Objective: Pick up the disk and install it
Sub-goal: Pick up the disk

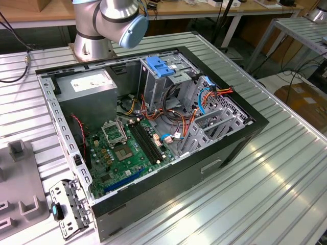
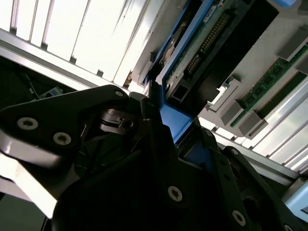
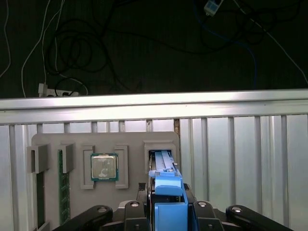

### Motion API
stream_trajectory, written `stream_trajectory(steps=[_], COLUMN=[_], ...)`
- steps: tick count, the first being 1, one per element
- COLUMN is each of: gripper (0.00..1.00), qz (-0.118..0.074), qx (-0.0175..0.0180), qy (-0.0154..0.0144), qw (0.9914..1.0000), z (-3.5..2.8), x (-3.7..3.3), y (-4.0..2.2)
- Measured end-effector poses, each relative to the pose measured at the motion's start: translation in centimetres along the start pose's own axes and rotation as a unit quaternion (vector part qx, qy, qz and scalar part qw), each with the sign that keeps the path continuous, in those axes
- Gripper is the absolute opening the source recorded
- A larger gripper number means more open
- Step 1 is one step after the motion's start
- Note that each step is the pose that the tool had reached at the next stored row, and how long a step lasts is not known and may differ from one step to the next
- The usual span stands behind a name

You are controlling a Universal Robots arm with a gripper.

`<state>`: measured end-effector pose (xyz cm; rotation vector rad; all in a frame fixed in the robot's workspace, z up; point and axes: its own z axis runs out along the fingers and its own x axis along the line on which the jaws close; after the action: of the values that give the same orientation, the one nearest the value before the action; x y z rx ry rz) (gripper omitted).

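The disk [image 3: 163,161] stands on edge in a slot of the grey holder tray [image 3: 130,139], its blue side rail facing up. In the second wrist view the disk [image 2: 202,48] shows its green circuit board and connector. My gripper [image 3: 169,211] hangs right over it, with a black finger pressed against each side of the blue rail and no gap visible. The same grip shows in the second wrist view, where the gripper [image 2: 175,125] is shut on the blue rail. The open computer case [image 1: 245,109] lies on the table in the exterior view.
The holder tray also carries a processor chip [image 3: 104,167] and memory sticks [image 3: 62,185]. Just beyond it runs the table edge [image 3: 154,103], with cables on the floor. Inside the case are a blue bracket [image 1: 161,66] on the drive cage, a grey power supply [image 1: 87,89] and the motherboard [image 1: 122,148].
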<state>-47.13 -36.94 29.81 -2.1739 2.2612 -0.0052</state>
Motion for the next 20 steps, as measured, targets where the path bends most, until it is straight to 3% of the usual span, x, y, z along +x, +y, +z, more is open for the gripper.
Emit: stream_trajectory(steps=[6,12,20], gripper=[0.37,0.37,0.37], qz=[0.0,0.0,0.0], qx=[0.0,0.0,0.0001], qy=[0.0,0.0006,0.0008], qw=[1.0,1.0,1.0], z=[-1.02,-2.78,-3.08], x=[0.0,0.0,0.0], y=[-0.01,-0.02,-0.02])
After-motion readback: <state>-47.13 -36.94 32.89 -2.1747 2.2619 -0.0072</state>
